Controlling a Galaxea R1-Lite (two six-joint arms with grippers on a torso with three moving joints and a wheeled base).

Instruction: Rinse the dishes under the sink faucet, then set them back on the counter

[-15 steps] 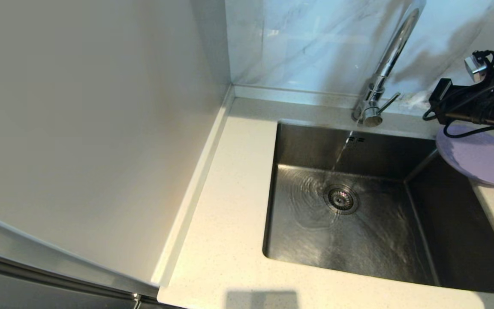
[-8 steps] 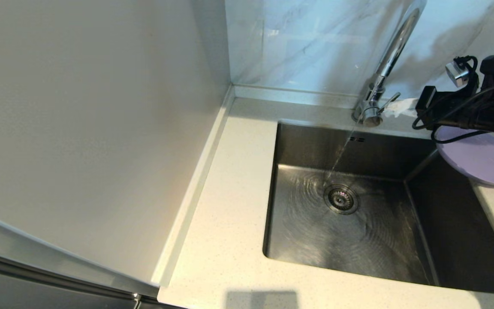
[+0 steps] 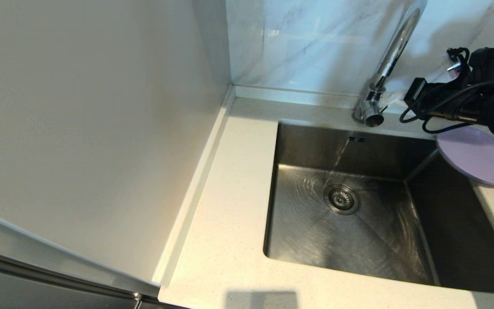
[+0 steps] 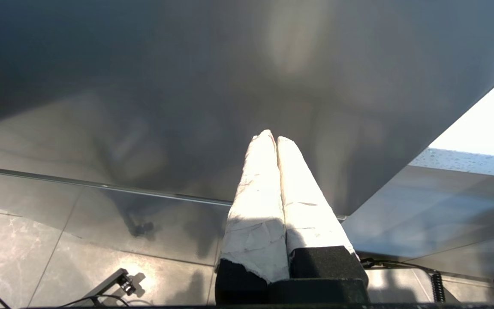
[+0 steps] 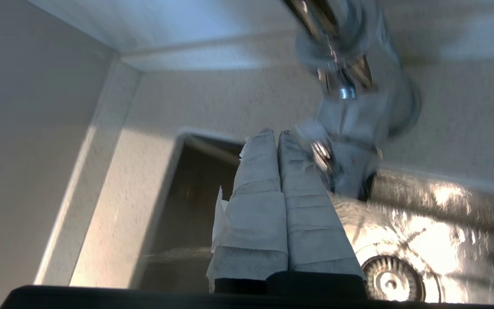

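Your right claw (image 5: 278, 134), fingers pressed together, sits just beside the tall chrome gooseneck faucet (image 5: 350, 86); your left claw (image 4: 271, 138), likewise closed, is held higher than the counter top.

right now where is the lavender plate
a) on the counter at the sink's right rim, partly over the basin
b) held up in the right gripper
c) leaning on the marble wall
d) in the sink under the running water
a: the lavender plate lies on the counter at the right edge of the sink, overhanging the basin; the right gripper, its fingers shut on nothing, is at the faucet lever.
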